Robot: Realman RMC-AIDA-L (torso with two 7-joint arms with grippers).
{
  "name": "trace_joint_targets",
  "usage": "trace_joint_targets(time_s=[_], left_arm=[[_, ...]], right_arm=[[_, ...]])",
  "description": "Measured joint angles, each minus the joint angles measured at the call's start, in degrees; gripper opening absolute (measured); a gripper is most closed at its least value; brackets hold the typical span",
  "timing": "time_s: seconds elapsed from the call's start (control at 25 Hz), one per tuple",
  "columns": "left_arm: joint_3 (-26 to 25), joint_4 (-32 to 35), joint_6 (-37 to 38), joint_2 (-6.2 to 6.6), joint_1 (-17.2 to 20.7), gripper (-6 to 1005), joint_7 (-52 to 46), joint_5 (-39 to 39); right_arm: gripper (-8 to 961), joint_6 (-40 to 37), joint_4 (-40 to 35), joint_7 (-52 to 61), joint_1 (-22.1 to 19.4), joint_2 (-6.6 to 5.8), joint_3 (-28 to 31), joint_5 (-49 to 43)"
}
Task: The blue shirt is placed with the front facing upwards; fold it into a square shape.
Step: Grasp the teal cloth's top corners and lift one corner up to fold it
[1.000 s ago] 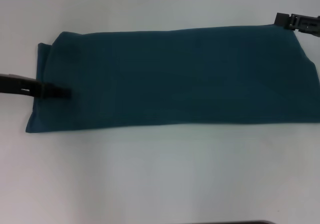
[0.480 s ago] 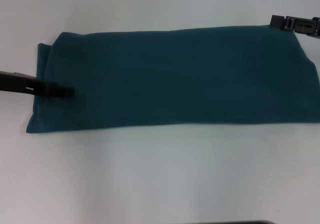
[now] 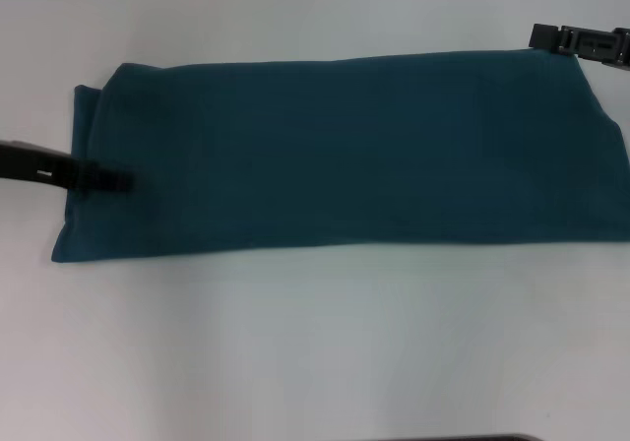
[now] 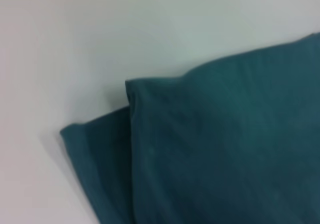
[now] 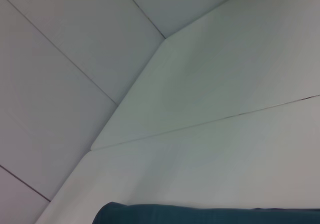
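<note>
White table (image 3: 315,362) carries the blue shirt (image 3: 335,156), folded to a long band with plain cloth facing up; no lettering is visible. Its right end runs past the head view's edge. At the left end a lower layer (image 4: 95,164) sticks out beyond the upper fold.

Left gripper (image 3: 113,180) reaches in over that left end, fingertips above the cloth just inside the edge; they are not pinching fabric, but whether they are parted cannot be told. Right gripper (image 3: 551,37) sits just beyond the shirt's far right corner, partly cut off; its finger state cannot be told either.
</note>
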Motion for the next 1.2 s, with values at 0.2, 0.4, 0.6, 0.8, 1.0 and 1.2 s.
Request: trace_joint_targets(time_s=[0.2, 0.4, 0.6, 0.8, 1.0, 1.2], left_arm=[[0.0, 1.0, -0.5, -0.03, 0.0, 581, 0.0, 1.3], [0.0, 1.1, -0.6, -0.01, 0.1, 581, -0.1, 1.4], [-0.2, -0.7, 0.9, -0.07, 0.1, 582, -0.2, 1.0], [-0.2, -5.5, 3.8, -0.21, -0.1, 582, -3.4, 1.3], [0.0, -9.2, 6.9, 0.0, -0.8, 582, -9.9, 2.4], [2.8, -12.1, 9.8, -0.2, -1.4, 582, -15.8, 5.3]], right_arm=[[731, 0.3, 0.0, -0.1, -0.1, 0.0, 0.0, 0.0], [731, 0.3, 0.0, -0.1, -0.2, 0.0, 0.0, 0.1], [733, 0.3, 0.0, -0.1, -0.2, -0.05, 0.1, 0.2], [733, 0.2, 0.0, -0.1, -0.3, -0.24, 0.0, 0.5], [732, 0.1, 0.0, -0.4, -0.3, -0.5, 0.0, 0.5], [732, 0.1, 0.0, -0.9, -0.2, -0.67, 0.0, 0.5]])
